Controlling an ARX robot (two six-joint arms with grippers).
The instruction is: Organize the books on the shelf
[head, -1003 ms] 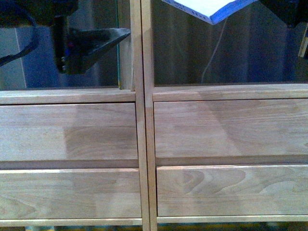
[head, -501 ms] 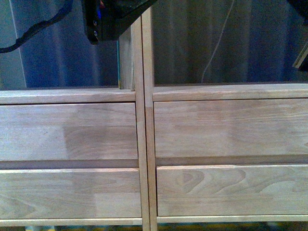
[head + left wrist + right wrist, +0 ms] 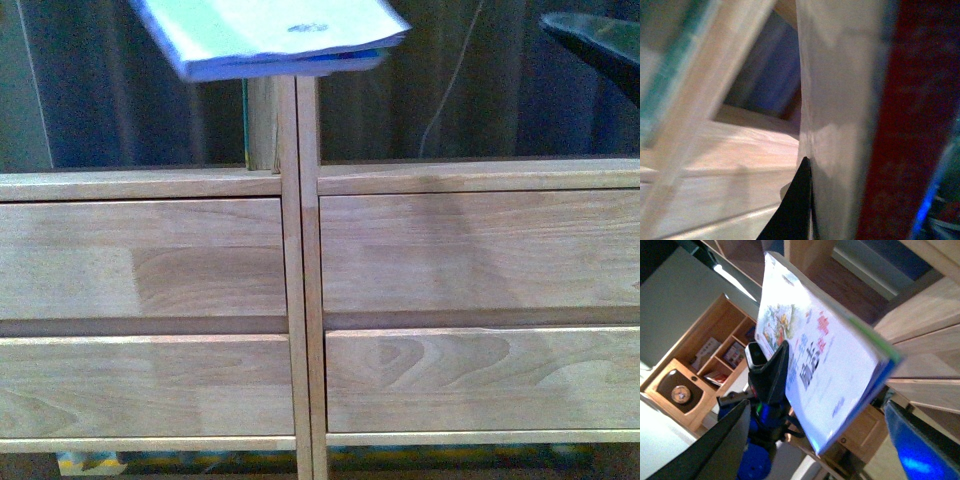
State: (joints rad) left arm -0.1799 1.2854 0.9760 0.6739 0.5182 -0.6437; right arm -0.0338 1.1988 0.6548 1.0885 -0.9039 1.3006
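Books: one white-covered thin paperback [image 3: 270, 35], tilted over light-wood shelf [image 3: 300, 250].
Drawer fronts [image 3: 140, 260]: four.
Left gripper [image 3: 776, 371]: clamped on paperback.
Right gripper [image 3: 598, 42]: raised, fingers apart.

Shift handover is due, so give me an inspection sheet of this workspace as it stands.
Surface: shelf, light wood, two columns; the right compartment's ledge is bare where seen.
Job's things: book, white cover with a blue edge, held tilted across the top of the divider; teal book, thin, upright against the divider in the left compartment.
Clutter: colourful item under the shelf, too unclear to name.
Grippers: left gripper shut on the book; right gripper open, holding nothing.
Cables: white cable hanging behind the right compartment.
Surroundings: dark curtain behind the shelf; brown cabinet with cubbies.
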